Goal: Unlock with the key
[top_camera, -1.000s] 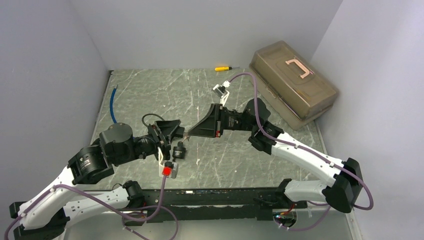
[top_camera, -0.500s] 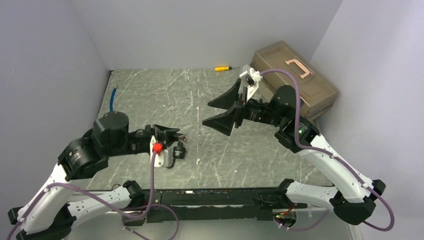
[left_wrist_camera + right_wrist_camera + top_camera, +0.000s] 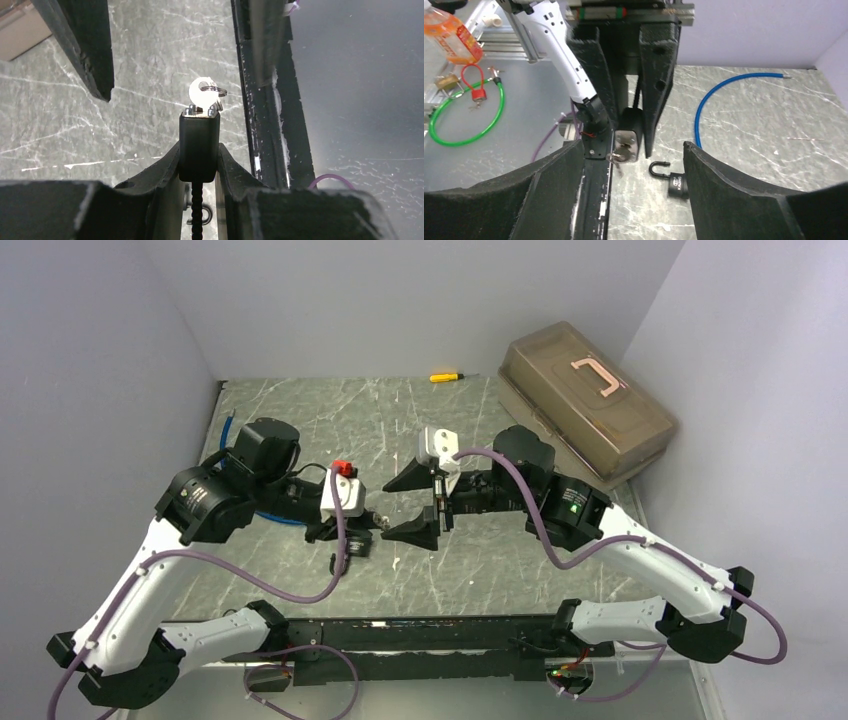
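Note:
My left gripper [image 3: 199,150] is shut on the body of a black padlock [image 3: 199,142], which it holds off the table. A silver key [image 3: 204,94] with a small ring sticks out of the lock's end. In the right wrist view that padlock [image 3: 630,131] and key [image 3: 617,157] hang straight ahead, between the tips of my right gripper [image 3: 634,150]. Its fingers [image 3: 724,185] stand wide apart and touch neither. From above, the left gripper [image 3: 365,523] and right gripper [image 3: 408,505] face each other at mid-table. The held lock's shackle is hidden.
A second black padlock [image 3: 674,183] lies on the table just below the grippers. A blue cable [image 3: 704,100] curves along the left side. A brown toolbox [image 3: 590,410] sits at the back right, with a yellow screwdriver [image 3: 445,376] by the back wall.
My right gripper let go of the key, opened wide, drew back, then returned with its jaws turned around the lock. The left arm carried the padlock a little sideways.

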Controlling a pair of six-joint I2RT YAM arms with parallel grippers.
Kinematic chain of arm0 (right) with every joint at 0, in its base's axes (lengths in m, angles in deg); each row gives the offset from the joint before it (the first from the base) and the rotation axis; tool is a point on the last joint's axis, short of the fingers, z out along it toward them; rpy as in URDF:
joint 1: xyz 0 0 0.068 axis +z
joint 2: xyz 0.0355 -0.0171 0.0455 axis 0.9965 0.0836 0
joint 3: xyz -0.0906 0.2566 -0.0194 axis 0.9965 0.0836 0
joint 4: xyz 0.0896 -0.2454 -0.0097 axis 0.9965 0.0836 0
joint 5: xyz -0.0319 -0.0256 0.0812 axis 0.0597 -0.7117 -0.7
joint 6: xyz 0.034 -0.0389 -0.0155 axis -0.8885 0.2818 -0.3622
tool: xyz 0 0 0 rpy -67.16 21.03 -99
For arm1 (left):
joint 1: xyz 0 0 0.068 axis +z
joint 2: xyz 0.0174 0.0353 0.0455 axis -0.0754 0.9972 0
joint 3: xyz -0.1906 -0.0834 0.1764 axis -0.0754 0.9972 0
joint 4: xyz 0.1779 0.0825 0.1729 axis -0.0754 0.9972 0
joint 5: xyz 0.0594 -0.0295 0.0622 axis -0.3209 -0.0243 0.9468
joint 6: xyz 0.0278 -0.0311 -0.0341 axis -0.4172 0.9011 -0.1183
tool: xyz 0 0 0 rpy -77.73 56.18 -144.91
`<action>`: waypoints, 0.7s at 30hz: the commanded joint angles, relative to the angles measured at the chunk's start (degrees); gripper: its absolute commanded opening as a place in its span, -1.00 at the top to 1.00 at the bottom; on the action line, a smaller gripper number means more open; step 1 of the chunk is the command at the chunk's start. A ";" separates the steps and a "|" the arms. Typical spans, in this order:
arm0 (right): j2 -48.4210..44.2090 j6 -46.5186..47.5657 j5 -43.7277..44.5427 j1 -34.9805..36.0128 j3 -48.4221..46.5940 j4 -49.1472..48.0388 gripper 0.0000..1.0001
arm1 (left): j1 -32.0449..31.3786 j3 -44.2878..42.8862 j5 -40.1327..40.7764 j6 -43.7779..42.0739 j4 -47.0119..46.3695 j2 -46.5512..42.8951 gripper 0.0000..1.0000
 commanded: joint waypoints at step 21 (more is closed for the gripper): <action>5.94 2.78 -0.47 2.57 -3.72 -4.44 0.45 | 0.19 -3.38 -2.64 2.91 -0.66 0.24 1.00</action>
